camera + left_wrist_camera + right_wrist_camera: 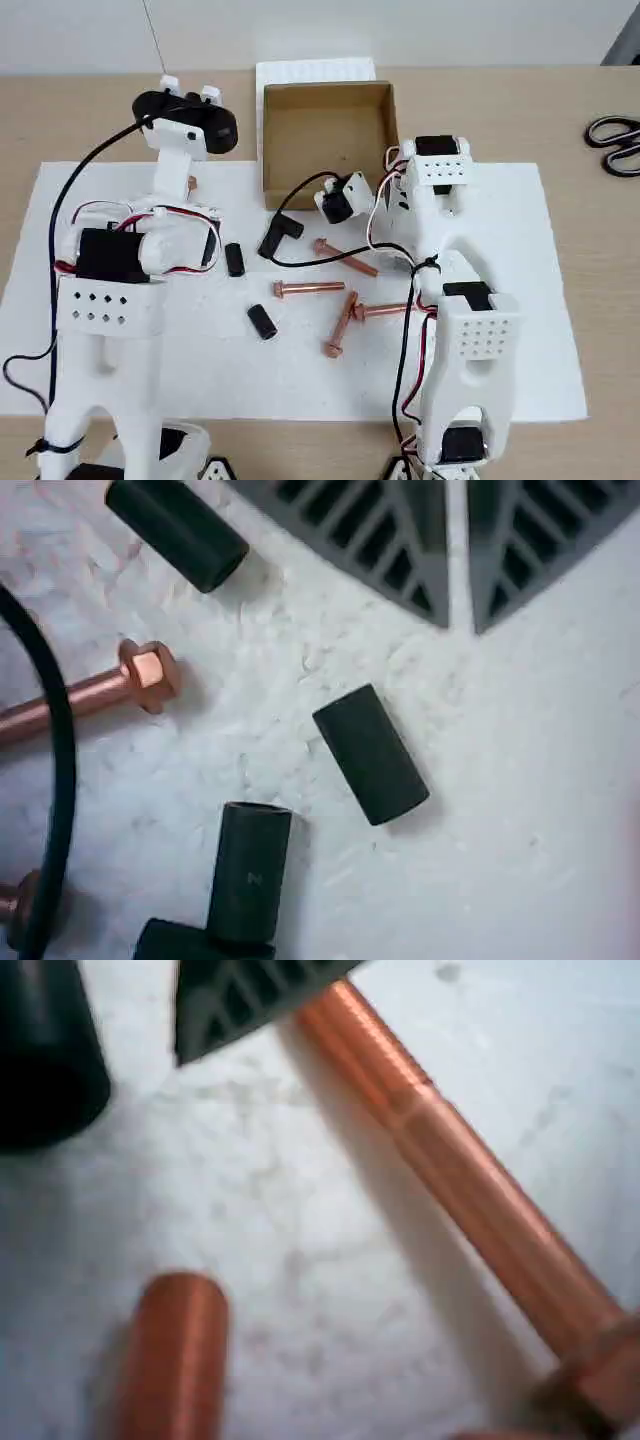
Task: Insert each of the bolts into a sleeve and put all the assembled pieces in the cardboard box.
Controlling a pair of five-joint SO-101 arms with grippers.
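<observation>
Copper bolt beside the right gripper, whose grip I cannot tell, may roll if nudged; left gripper nearly closed, empty.

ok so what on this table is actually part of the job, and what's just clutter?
Part of the job:
- copper bolts, loose on the white sheet
- black sleeves, loose beside them
- cardboard box, nothing in it

Just lying about:
- scissors, at the table's edge
- white block, behind the box
</observation>
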